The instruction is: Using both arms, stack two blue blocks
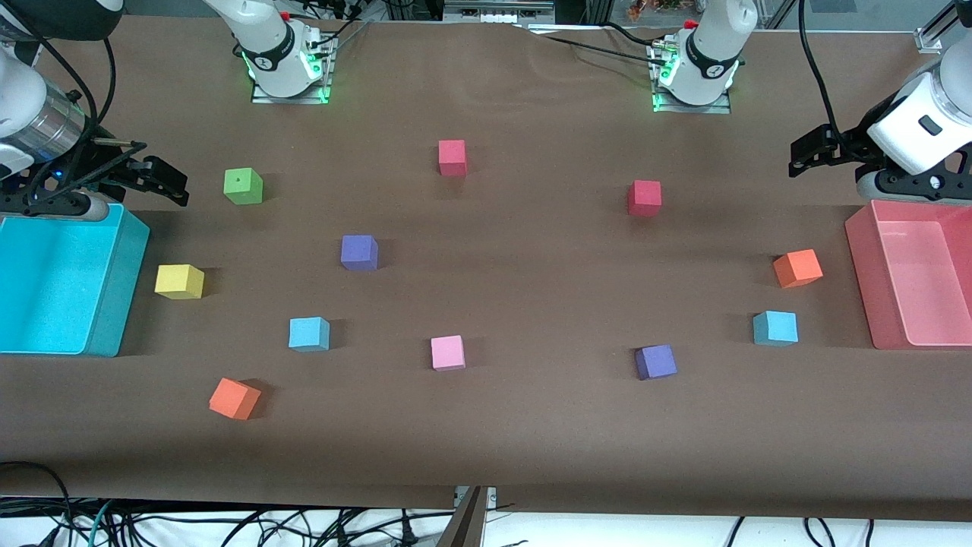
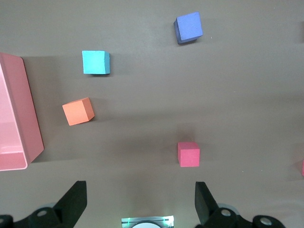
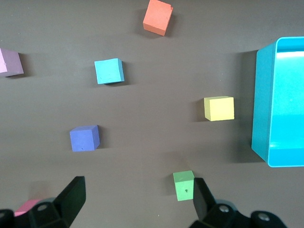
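Only the front view shows both blue blocks point(image 1: 309, 333) point(image 1: 775, 328); each gripper's jaws stand apart, empty.

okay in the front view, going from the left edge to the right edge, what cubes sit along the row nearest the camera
Orange cube → sky-blue cube → pink cube → purple cube → second sky-blue cube.

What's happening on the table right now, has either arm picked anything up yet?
Nothing is held yet. The left tool hangs open above the table beside the pink bin, the right tool open above the table beside the cyan bin. The two blue blocks sit apart on the table, untouched among the other coloured cubes.
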